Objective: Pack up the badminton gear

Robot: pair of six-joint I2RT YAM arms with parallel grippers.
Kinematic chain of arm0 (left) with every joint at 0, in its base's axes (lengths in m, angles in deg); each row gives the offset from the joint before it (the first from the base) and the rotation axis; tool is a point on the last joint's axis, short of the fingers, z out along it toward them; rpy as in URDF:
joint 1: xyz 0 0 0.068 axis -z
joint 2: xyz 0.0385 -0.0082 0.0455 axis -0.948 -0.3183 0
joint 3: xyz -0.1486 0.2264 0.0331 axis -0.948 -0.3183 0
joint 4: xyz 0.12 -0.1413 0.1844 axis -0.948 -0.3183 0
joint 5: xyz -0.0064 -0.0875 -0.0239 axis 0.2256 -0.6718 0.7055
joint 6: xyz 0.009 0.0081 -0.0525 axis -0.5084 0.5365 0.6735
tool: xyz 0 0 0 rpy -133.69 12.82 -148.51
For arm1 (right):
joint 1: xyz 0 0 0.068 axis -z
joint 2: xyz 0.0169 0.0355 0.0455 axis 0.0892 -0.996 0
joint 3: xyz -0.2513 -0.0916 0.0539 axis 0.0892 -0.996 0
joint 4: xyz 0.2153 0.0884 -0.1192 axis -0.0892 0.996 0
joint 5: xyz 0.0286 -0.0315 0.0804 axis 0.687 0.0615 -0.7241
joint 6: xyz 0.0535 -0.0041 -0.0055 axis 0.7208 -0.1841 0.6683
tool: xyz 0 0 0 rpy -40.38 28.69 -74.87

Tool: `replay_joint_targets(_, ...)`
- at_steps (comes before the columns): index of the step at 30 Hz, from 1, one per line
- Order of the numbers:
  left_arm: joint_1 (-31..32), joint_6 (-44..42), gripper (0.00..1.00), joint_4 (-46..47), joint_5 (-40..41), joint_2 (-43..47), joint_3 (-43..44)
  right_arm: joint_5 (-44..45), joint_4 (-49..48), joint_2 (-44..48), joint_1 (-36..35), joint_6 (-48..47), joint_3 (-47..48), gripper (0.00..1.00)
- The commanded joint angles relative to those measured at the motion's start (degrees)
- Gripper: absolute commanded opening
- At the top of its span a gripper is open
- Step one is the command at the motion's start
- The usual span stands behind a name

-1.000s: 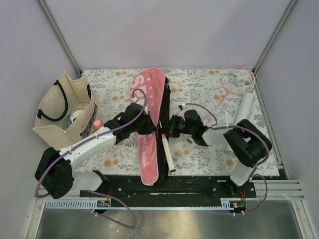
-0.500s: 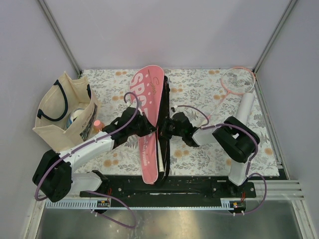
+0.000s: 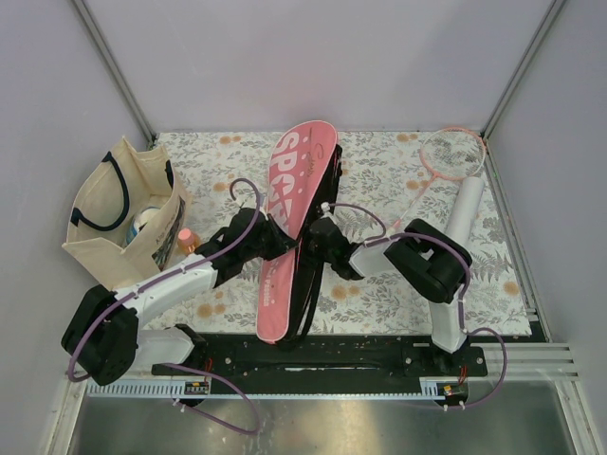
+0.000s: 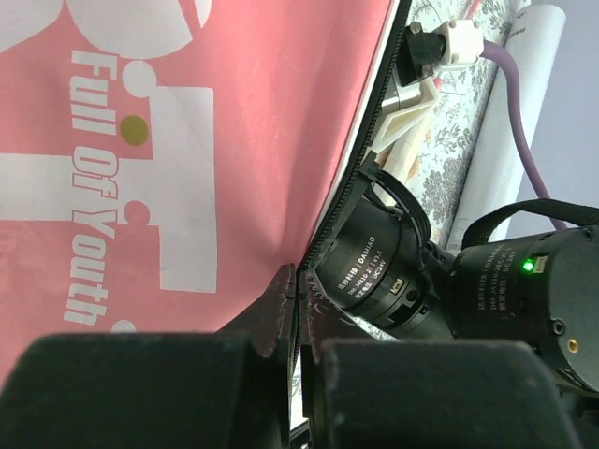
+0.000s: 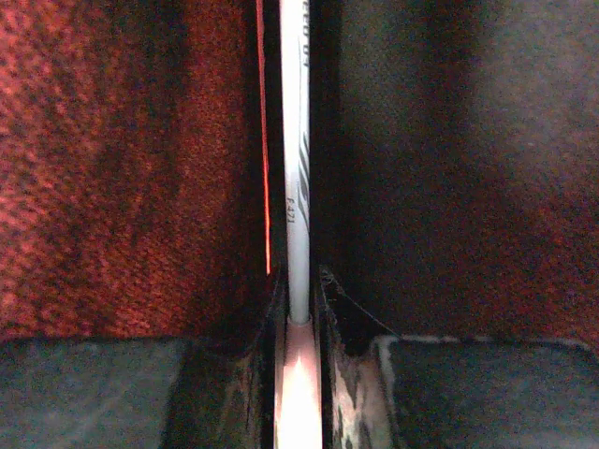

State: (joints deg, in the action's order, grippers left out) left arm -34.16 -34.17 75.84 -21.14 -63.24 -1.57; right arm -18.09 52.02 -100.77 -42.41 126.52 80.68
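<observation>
The pink cover [image 3: 292,223] lies diagonally across the middle of the table [image 3: 398,166], its wide end lettered "SPORT" toward the far side and its narrow end toward the arm bases. A black edge runs along its right side, where it is open.

The left gripper [image 4: 298,292] meets the cover from the left. In the left wrist view its fingers are closed together on the cover's zippered edge, pinching the pink fabric beside the words "Full Of Youth". The black wrist of the right arm sits just past that edge.

The right gripper [image 5: 299,327] reaches into the open side of the cover from the right. Its wrist view shows a dark, red-tinted interior. The fingers are clamped on the thin white shaft of a racket [image 5: 297,140], which runs straight ahead into the cover between the fabric walls. How far the racket reaches inside cannot be told.

The second racket [image 3: 453,152] lies in the far right corner of the table, with its pink-framed head near the back wall. The white tube [image 3: 465,210] lies just beside it on the near side, along the right edge of the table and well apart from the cover.

A beige tote bag [image 3: 142,163] with navy handles stands at the left edge. A small orange bottle [image 3: 186,237] with a pink cap stands just beside it, near the left arm.
</observation>
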Motion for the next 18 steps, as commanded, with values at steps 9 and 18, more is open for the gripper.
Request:
replay_joint_targets(9, -1.4, -5.0, 0.19, -4.9, 5.6, -2.8, 2.6, 3.9, 13.0, 9.6, 0.8, -10.2, 2.9, 0.59)
replay_joint_targets(18, -1.4, -5.4, 0.42, -0.5, 3.4, -6.1, 1.4, 7.9, 30.7, 25.3, 4.4, -10.4, -4.6, 0.61)
